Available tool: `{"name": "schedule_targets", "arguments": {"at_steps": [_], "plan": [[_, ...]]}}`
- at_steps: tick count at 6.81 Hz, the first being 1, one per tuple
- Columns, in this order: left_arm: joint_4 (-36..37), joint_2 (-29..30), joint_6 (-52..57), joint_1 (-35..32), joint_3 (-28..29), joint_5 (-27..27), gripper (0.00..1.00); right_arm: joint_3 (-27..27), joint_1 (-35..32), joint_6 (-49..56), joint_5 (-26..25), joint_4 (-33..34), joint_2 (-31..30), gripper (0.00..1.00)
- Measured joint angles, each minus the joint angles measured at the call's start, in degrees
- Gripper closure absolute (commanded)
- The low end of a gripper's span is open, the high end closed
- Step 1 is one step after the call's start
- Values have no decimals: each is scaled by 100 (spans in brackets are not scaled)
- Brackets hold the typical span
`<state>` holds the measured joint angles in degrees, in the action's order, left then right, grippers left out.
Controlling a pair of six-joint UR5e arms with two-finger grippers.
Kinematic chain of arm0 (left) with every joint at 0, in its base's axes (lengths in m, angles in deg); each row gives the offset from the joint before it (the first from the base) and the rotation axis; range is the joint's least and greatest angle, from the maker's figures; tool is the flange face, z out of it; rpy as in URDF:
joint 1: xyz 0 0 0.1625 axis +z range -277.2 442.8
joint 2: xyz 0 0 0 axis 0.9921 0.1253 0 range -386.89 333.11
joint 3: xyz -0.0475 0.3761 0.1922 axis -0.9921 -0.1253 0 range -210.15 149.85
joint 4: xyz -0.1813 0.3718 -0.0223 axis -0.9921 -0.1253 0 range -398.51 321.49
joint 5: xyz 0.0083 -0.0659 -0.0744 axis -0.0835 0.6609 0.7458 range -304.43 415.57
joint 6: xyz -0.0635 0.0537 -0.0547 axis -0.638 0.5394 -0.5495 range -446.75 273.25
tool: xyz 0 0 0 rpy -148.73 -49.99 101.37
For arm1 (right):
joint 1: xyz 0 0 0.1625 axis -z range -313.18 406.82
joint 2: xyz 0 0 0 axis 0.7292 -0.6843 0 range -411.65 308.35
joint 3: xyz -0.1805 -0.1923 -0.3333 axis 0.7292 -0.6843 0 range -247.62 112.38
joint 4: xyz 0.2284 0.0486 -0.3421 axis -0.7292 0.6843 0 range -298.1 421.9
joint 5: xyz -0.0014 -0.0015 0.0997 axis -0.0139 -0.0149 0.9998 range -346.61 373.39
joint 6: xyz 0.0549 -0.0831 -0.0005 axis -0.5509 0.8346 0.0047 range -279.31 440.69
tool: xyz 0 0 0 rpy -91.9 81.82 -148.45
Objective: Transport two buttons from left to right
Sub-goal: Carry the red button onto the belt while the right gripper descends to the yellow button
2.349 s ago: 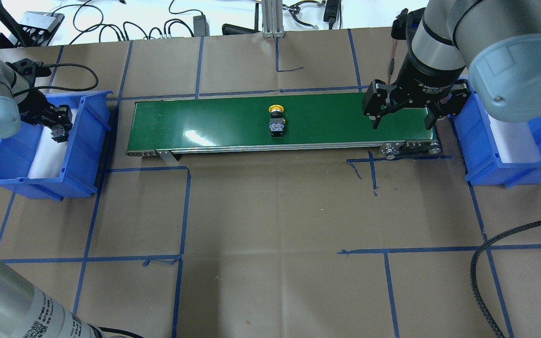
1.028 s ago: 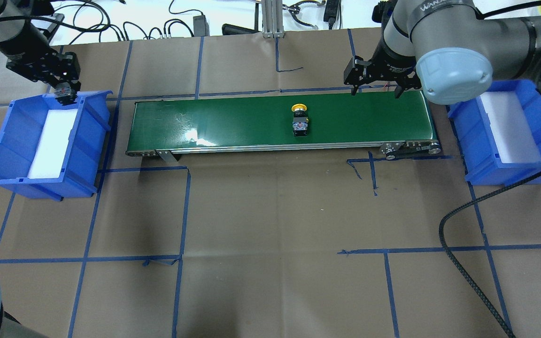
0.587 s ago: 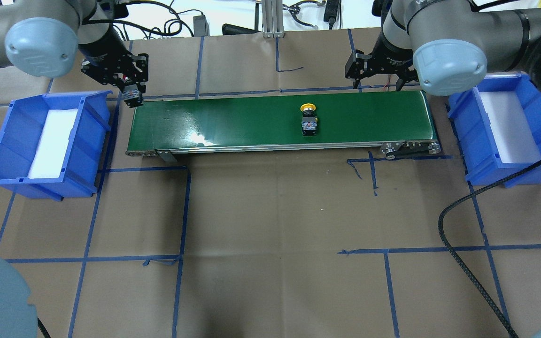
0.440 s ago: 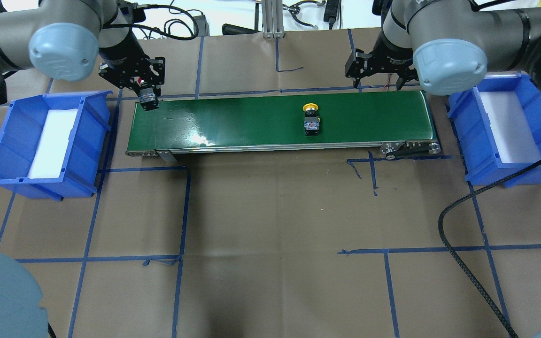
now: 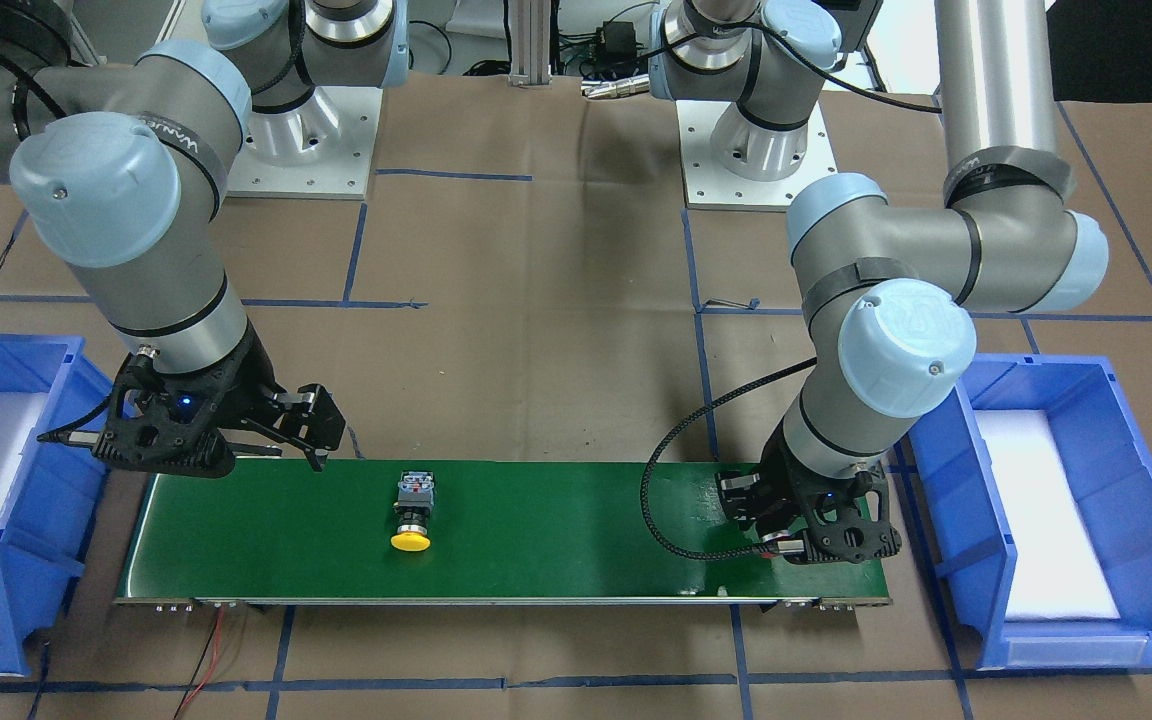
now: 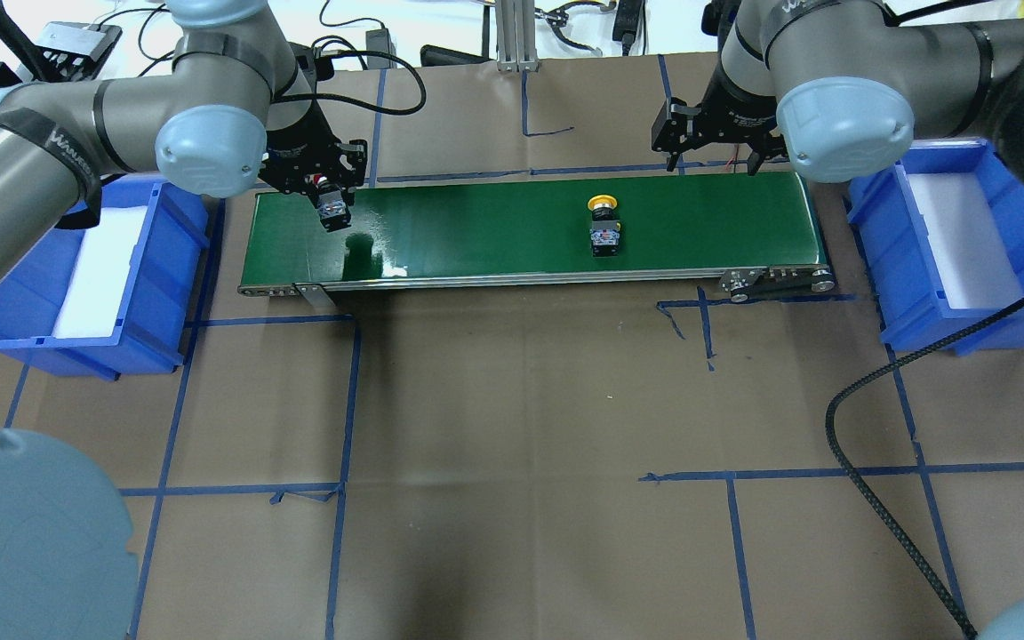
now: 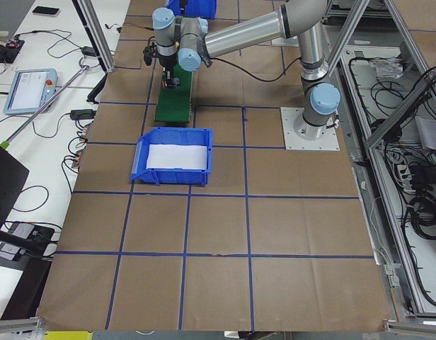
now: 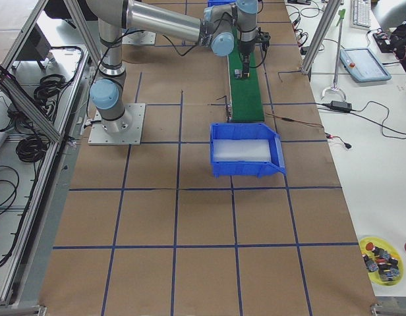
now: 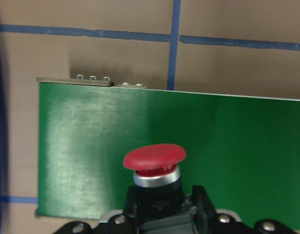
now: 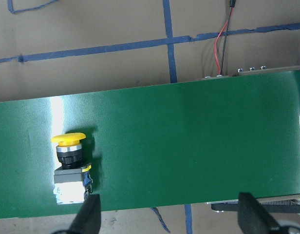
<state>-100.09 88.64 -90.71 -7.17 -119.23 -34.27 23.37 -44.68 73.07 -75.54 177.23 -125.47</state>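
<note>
Key relation: yellow button (image 6: 603, 228) lies on the green belt (image 6: 476, 227), between belt centre and belt's right end. From the right pincer (image 6: 713, 164) it sits toward belt centre and toward the belt's robot-side edge. The right pincer is spread wide and empty, over the belt's far edge near the right end. The right arm is clearly the nearer one. The button is on its side with its long axis across the belt, cap toward the far edge and blocky body toward the robot-side edge. A grab likely needs the jaws to straddle the body along the belt's length.

Left pincer (image 6: 332, 203) is clamped on the red button (image 9: 155, 158) by its body, cap sticking out ahead of the fingers. It is over the belt's left end and looks lifted off, since a dark reflection sits on the belt beneath. Likely step: set it down on the belt.

Materials:
- Belt: glossy, flat, smooth green, with glare patches.
- Caps: rounded mushroom domes in shiny plastic; a metal ring shows under the red one.
- Bodies: black-and-grey, squared-off hard plastic.
- Blue bins (image 6: 165, 267) and (image 6: 903, 293) off either belt end: rigid plastic with white liners.
- Desk (image 6: 521, 400): brown paper with blue tape lines.
</note>
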Motion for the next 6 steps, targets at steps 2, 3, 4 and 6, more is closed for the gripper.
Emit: {"name": "schedule_targets", "arguments": {"at_steps": [2,3,4,6], "plan": [[313,46,229,7,-281,-11,89,4,-6,-22,7,14,13,0],[336,47,477,28,-317,-19,89,2,-8,-24,15,23,40,0],[338,58,606,39,-333,-22,89,-20,-9,-27,29,27,98,0],[379,122,763,46,-337,-24,6,-125,-8,-31,44,33,168,0]]}}
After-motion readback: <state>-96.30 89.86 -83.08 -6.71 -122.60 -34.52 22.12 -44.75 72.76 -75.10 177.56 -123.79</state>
